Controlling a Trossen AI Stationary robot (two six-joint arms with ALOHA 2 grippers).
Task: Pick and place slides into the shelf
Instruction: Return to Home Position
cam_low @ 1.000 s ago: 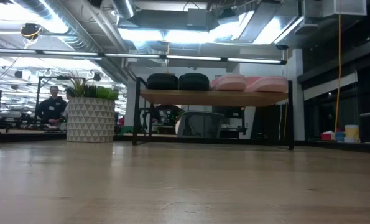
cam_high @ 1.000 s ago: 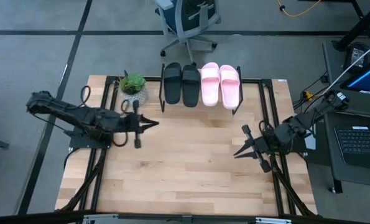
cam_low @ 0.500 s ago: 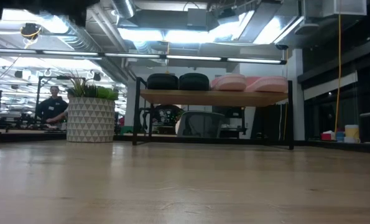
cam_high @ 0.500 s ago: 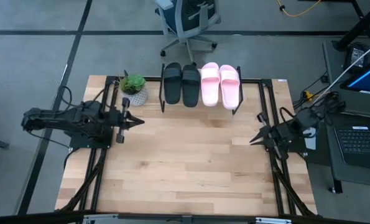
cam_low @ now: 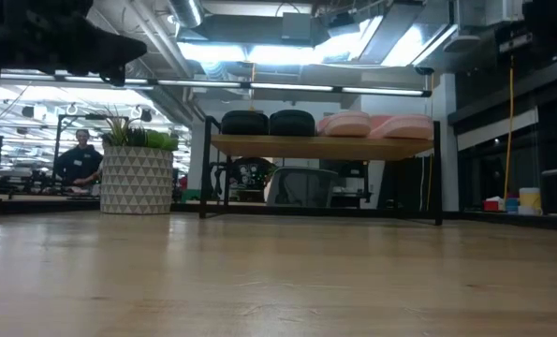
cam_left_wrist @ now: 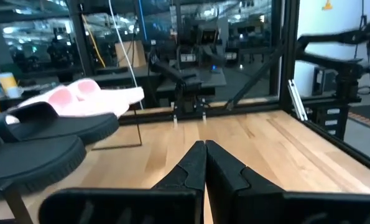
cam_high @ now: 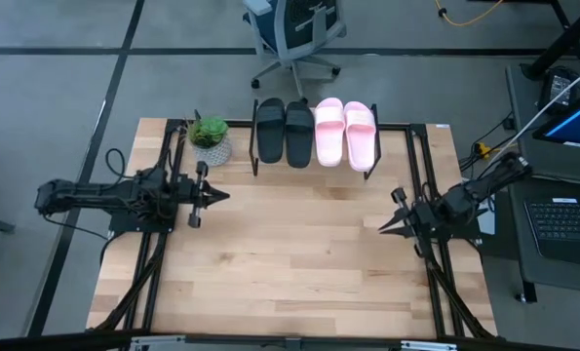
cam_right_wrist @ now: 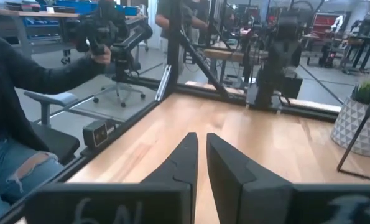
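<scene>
Already shelved: all four slides lie side by side on top of the shelf, the two black slides at one end and the two pink slides at the other.
Shelf: stands at the far edge of the table; a potted plant sits just beside its black-slide end.
Left gripper: in front of the shelf's black-slide end, near the plant; its fingers are pressed together and carry nothing.
Right gripper: in front of the shelf's pink-slide end, well apart from it; its fingers are drawn almost together, with only a thin slit between them and nothing held.
Stage: you can judge the placing finished. No slide lies on the table in front of the shelf, and only parking the arms appears to remain.
Handling: expect each slide to be light, with a springy foam-like sole and a matte skin that is unlikely to slip; nothing looks fragile.
Where to grip: should you need to reseat one, take the wide strap across its arch, or pinch the sole's side edge near mid-length so it does not droop.
</scene>
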